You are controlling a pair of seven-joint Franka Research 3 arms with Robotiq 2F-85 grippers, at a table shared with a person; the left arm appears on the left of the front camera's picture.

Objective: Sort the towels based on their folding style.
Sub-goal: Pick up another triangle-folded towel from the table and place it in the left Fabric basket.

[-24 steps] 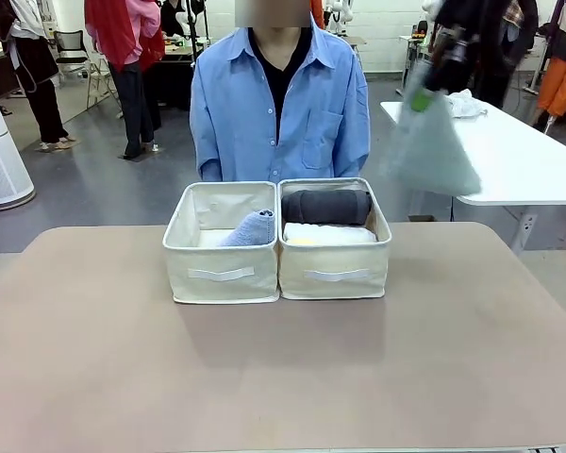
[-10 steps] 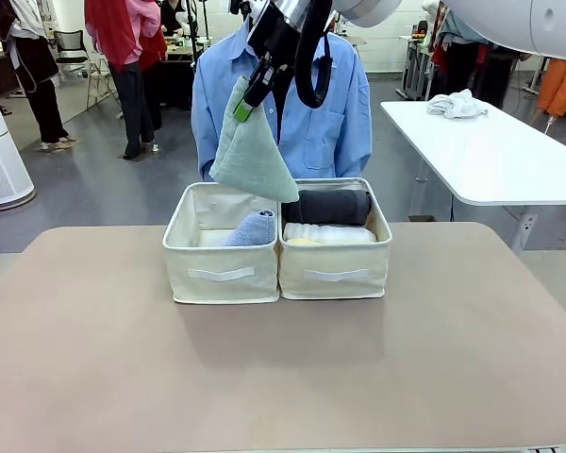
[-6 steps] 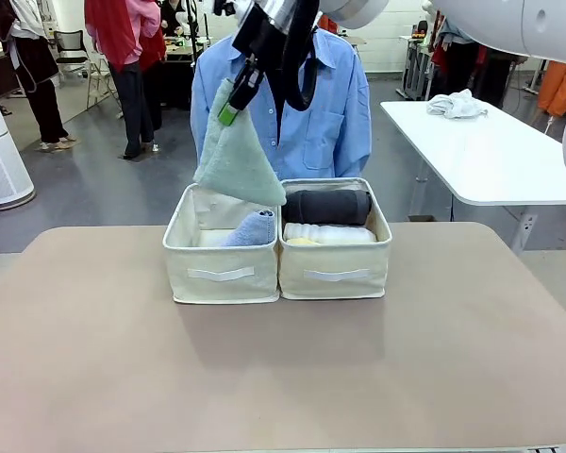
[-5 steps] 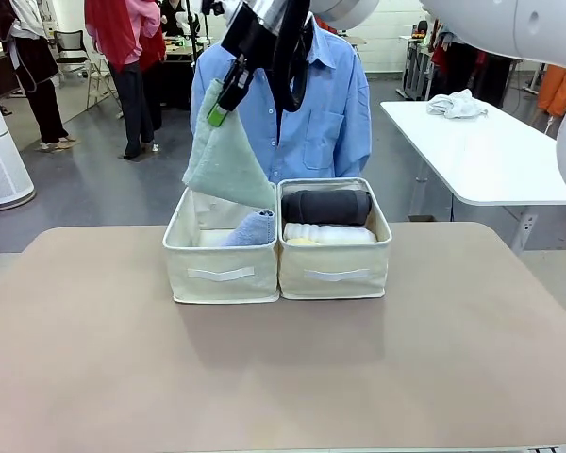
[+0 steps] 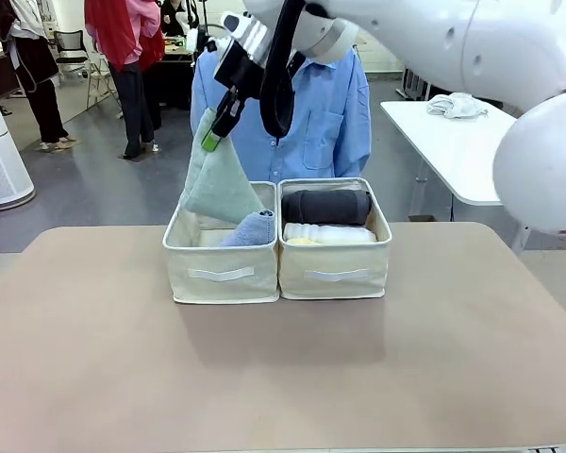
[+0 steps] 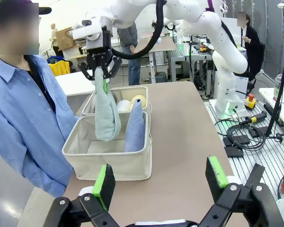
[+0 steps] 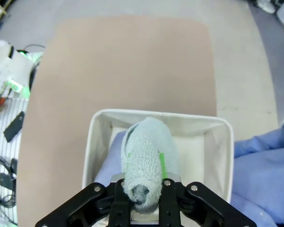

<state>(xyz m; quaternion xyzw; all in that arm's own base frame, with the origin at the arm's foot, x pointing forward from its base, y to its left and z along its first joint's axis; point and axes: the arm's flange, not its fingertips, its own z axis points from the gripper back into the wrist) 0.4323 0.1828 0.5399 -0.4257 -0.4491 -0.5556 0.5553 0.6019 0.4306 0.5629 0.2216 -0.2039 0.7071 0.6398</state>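
Note:
My right gripper [image 5: 214, 132] is shut on the tip of the pale teal cone towel [image 5: 219, 185], which hangs point-up with its base dipping into the left basket [image 5: 221, 272]. The periwinkle cone towel [image 5: 251, 229] leans inside that basket. In the right basket [image 5: 335, 272] lie the dark grey roll [image 5: 326, 206], the white roll [image 5: 330, 232] and a sliver of the yellow roll [image 5: 302, 242]; the pink roll is hidden. The right wrist view looks down the teal towel [image 7: 144, 163] into the basket [image 7: 156, 114]. My left gripper [image 6: 160, 177] is open, off the table's end.
A person in a blue shirt [image 5: 288, 104] stands right behind the baskets. A white table [image 5: 495, 151] with a whitish cloth heap [image 5: 451, 104] is at the back right. The tan tabletop [image 5: 283, 368] lies bare in front of the baskets.
My right gripper has carried the teal cone towel leftward and down, from high at the right to over the left basket, where its base now dips inside.

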